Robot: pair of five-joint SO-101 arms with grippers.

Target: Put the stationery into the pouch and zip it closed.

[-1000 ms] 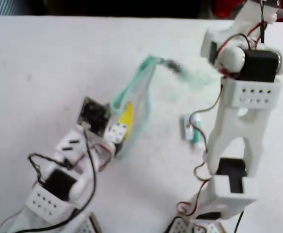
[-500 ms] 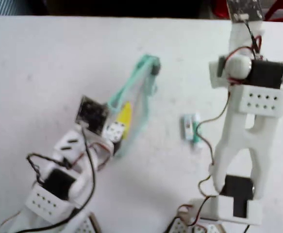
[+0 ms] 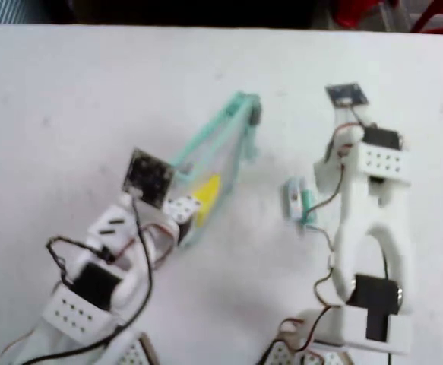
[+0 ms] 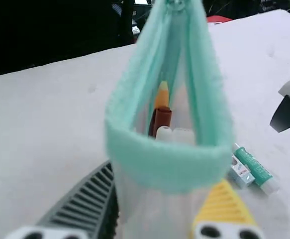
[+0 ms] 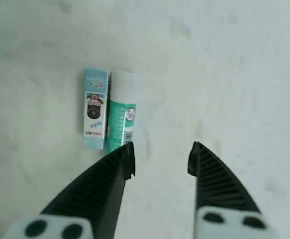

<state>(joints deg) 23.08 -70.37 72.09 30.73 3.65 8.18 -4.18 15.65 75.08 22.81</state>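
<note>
The mint-green pouch [image 3: 219, 148] lies slantwise on the white table, mouth unzipped. My left gripper [image 4: 149, 219] is shut on its near end, grey and yellow fingers [image 4: 219, 209] on either side. Inside the pouch [image 4: 167, 149] stand an orange-tipped pen [image 4: 161, 95], a brown marker and white-capped ones. A green glue stick [image 3: 307, 205] and a small boxed eraser [image 3: 292, 196] lie side by side to the pouch's right. My right gripper [image 5: 162, 152] hangs open just above the table, one fingertip next to the glue stick [image 5: 120, 117] and the eraser [image 5: 95, 109].
The right arm [image 3: 365, 160] stands upright over the table's right side, with loose wires [image 3: 324, 251] trailing from it. A dark edge [image 3: 206, 15] bounds the table at the back. White tabletop [image 3: 69, 99] stretches left of the pouch.
The right arm has pulled back from the pouch's far end and come down over the glue stick and eraser. The pouch's far end has swung slightly to the right. The left arm has held its grip.
</note>
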